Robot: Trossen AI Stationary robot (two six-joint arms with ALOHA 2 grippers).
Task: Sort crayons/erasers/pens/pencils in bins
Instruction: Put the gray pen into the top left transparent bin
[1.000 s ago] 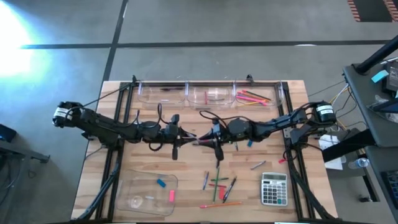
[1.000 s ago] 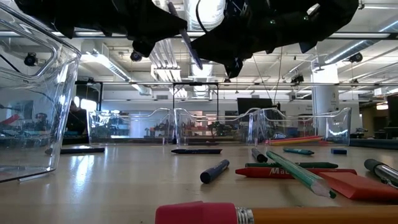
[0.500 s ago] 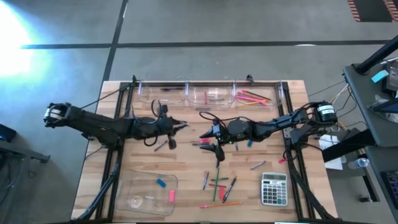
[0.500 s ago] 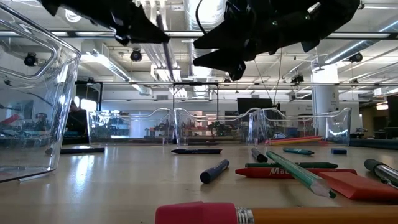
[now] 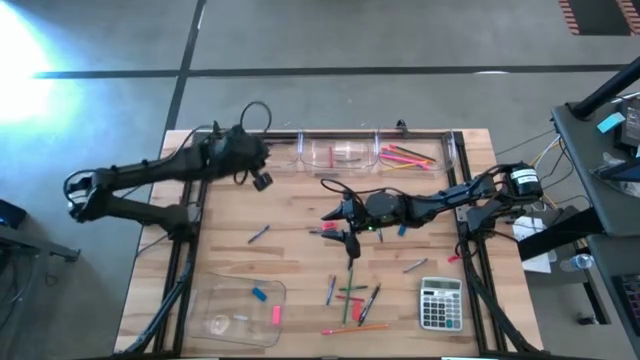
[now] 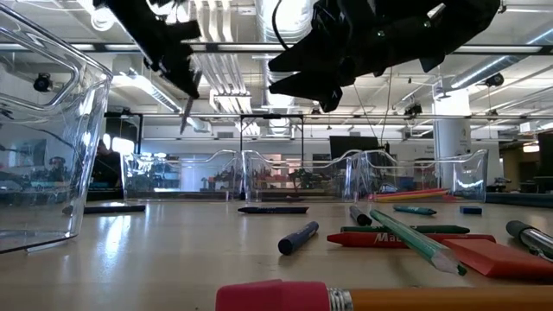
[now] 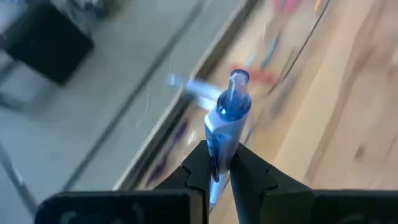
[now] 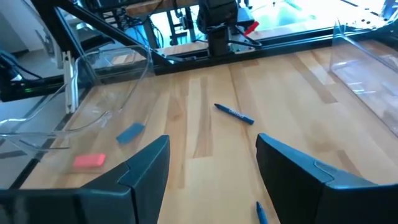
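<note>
1. Carrying a blue pen (image 7: 225, 124) toward the far-left corner of the desk (image 5: 300, 260), the left gripper (image 5: 262, 180) has its fingers pinched tight on the pen's barrel, just short of the leftmost of the three small bins (image 5: 262, 150) along the far edge.
2. Next, I'd judge, it needs to get over that bin, which seems to hold a dark pen already, and only then let go.
3. The right gripper (image 5: 335, 222) hangs over the middle of the desk with fingers spread wide and nothing between them.
4. More pens, pencils (image 5: 352, 327) and crayons (image 5: 350, 289) lie scattered toward the near edge beside a calculator (image 5: 440, 303); two erasers (image 5: 267, 305) sit in the large tray (image 5: 205, 310) at the near-left corner.
5. Only the left wrist view shows the grip and the pen's colour; from above, the pen is hard to make out, and from desk level it is a thin dark stick under the arm.
</note>
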